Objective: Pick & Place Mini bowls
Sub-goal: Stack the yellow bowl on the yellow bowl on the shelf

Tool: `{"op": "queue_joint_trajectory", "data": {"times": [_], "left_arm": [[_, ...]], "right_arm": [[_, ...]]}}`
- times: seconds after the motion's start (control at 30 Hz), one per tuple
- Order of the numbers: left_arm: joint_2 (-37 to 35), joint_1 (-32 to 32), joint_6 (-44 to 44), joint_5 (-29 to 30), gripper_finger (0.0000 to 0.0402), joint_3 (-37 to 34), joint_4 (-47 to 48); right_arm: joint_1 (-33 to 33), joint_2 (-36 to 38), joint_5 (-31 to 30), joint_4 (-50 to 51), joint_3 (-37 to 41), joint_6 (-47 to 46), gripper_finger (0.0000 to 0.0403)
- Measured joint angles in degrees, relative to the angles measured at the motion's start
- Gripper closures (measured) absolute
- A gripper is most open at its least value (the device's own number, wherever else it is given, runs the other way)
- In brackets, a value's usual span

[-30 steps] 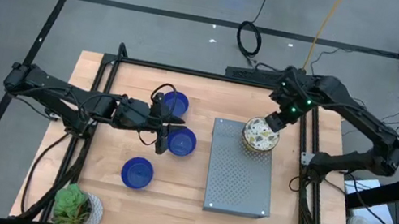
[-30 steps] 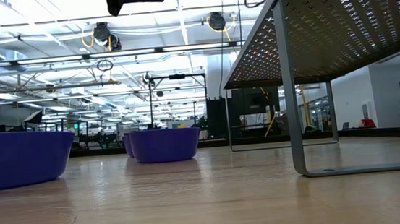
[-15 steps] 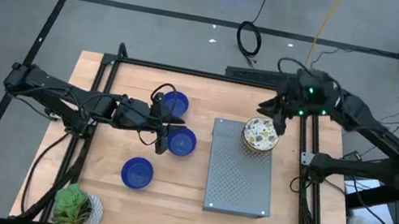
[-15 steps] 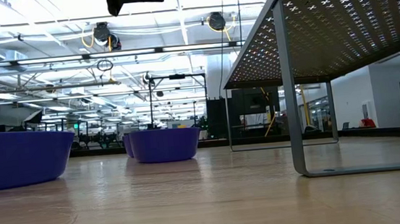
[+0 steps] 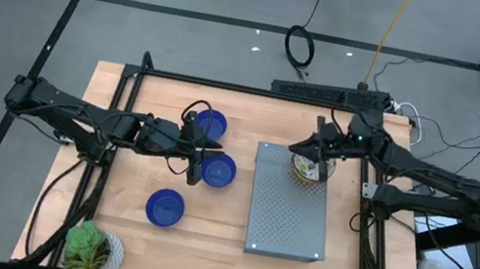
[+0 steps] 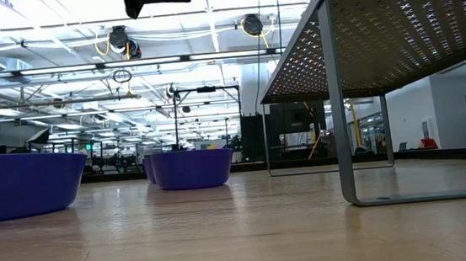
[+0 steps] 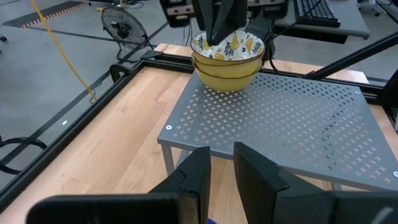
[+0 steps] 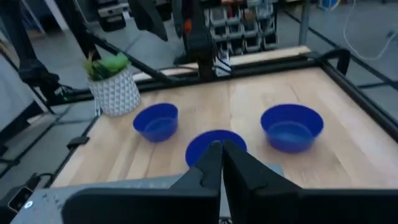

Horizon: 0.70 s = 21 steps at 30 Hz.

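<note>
Three blue mini bowls [image 5: 211,125] [image 5: 219,170] [image 5: 166,207] rest on their bases on the wooden table. A stack of cream floral mini bowls [image 7: 227,56] stands on the far right corner of a grey perforated platform [image 5: 289,212]. My right gripper [image 5: 297,149] is shut and lies almost level, pointing toward the table's left, just over that stack; its wrist view shows nothing between its fingers [image 8: 221,155]. My left gripper [image 5: 195,168] hangs high above the blue bowls, open by a narrow gap [image 7: 221,163] with nothing in it.
A white pot with a green plant [image 5: 90,252] stands at the near left corner. The platform sits on thin metal legs [image 6: 339,104] with free room beneath it. A black frame [image 5: 128,95] borders the table. Bare wood lies near the front edge.
My right gripper, which pointed down at the floral stack, has drawn back toward the far edge, then tipped to nearly level and swung out over the stack, pointing toward the table's left. The floral stack has stayed on the platform.
</note>
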<state>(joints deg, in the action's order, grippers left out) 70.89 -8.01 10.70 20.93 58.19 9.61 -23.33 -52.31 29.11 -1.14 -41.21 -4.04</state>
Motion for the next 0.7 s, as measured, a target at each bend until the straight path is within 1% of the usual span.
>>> {"op": "queue_joint_trajectory", "data": {"times": [0.07,0.3,0.4,0.57,0.7], "left_arm": [[0.0,0.0,0.0,0.0,0.0325,0.0,0.0],[0.0,0.0,-1.6,0.0,0.0325,0.0,0.0],[0.0,0.0,-2.0,0.0,0.0325,0.0,0.0],[0.0,0.0,-2.0,0.0,0.0325,0.0,0.0],[0.0,0.0,-2.0,0.0,0.0325,0.0,0.0]], "right_arm": [[0.0,0.0,1.2,-1.2,1.2,-0.4,0.0402],[0.0,-0.2,1.2,-1.2,4.2,-0.9,0.0403],[0.0,-0.2,1.3,-1.7,4.2,-1.1,0.0403],[0.4,1.2,4.0,-7.1,4.2,-3.0,0.0403],[1.0,0.8,4.1,-5.5,4.3,-2.6,0.0403]]}}
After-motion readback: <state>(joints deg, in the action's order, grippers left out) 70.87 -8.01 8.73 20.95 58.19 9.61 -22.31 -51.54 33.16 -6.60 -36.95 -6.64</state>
